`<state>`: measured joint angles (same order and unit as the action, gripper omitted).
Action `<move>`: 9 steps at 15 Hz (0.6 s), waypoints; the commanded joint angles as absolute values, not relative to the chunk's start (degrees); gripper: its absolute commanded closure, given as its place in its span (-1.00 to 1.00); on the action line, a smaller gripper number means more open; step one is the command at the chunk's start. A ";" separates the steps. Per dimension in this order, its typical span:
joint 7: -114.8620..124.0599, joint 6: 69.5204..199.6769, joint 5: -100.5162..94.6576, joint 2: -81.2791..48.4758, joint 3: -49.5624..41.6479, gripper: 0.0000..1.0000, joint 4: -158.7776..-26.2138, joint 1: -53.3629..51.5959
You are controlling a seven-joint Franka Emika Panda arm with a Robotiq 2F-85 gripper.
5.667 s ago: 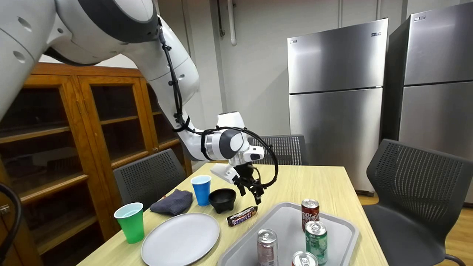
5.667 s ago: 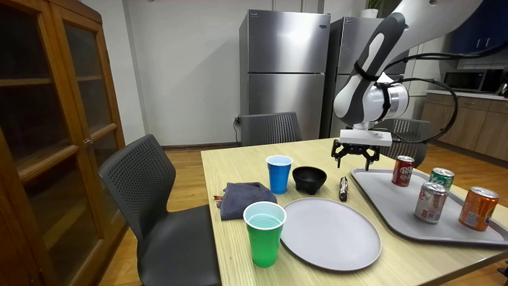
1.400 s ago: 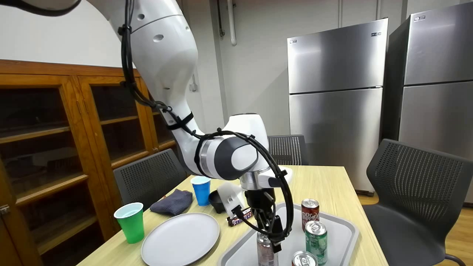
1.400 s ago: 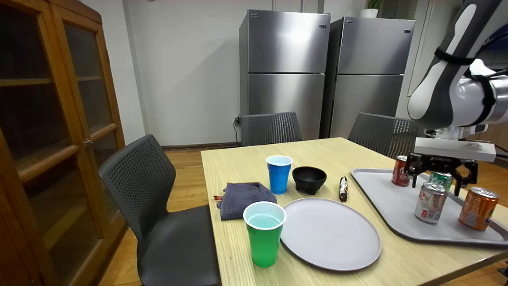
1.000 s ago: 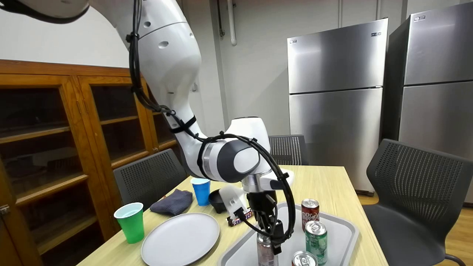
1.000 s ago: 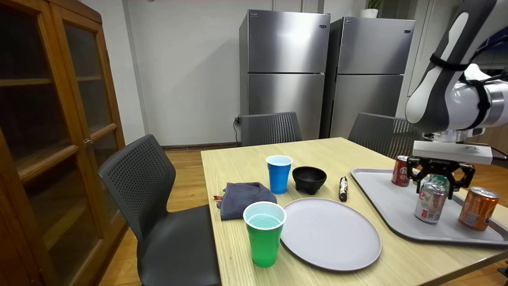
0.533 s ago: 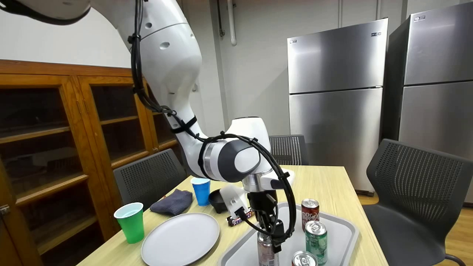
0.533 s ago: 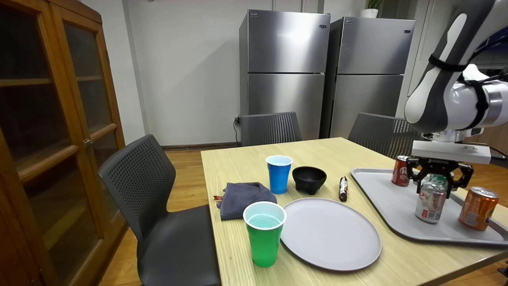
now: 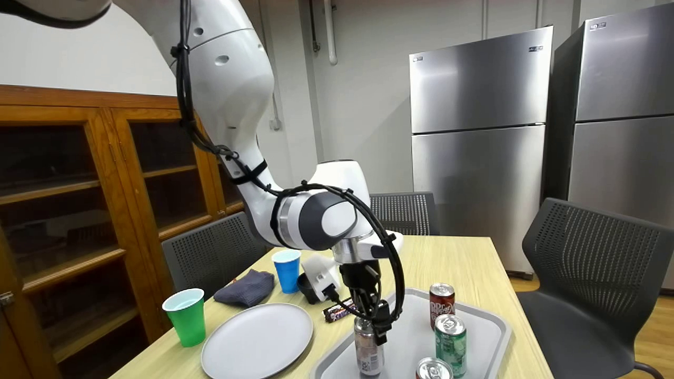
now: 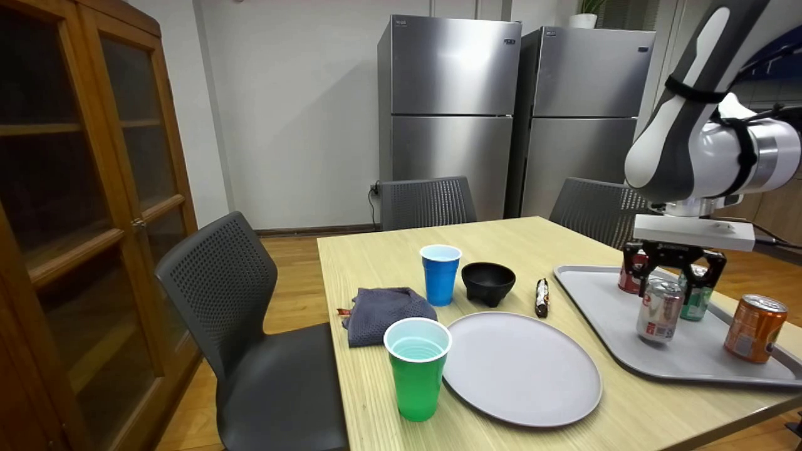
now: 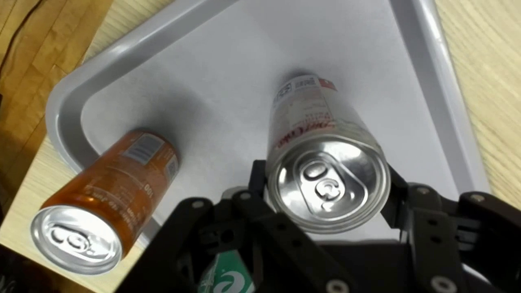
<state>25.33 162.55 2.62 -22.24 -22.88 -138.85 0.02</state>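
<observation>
- My jaws grip the silver can [image 11: 325, 162] from both sides — grasp done.
- It looks just clear of the tray [image 11: 228, 89], apart from the orange can [image 11: 118, 187] — a slight lift, I judge.
- Release: not yet done.

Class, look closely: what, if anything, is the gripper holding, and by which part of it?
The gripper holds the silver can by opposite sides of its body, near the top.

Green cup [image 10: 418, 383] beside a gray plate [image 10: 523, 369], blue cup [image 10: 440, 283] beside a black bowl [image 10: 488, 287]
</observation>
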 commanded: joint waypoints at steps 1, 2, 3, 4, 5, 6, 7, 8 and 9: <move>29.22 163.32 0.99 -17.51 -23.66 0.22 -142.17 -3.67; 30.19 163.40 0.59 -16.97 -23.76 0.22 -142.55 -4.76; 31.40 163.42 -0.03 -16.44 -23.95 0.22 -142.91 -6.17; 32.31 163.42 -0.50 -16.02 -23.91 0.22 -143.14 -7.14; 33.44 163.36 -1.10 -15.57 -23.82 0.22 -143.39 -8.28; 34.45 163.22 -1.61 -15.21 -23.71 0.22 -143.53 -9.26; 35.76 163.08 -2.46 -14.80 -23.55 0.22 -143.64 -10.35; 36.81 163.05 -3.27 -14.56 -23.28 0.22 -143.66 -11.15; 37.94 162.93 -4.14 -14.31 -23.01 0.22 -143.67 -12.03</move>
<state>33.81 162.92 -0.99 -17.68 -23.06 -141.85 -9.69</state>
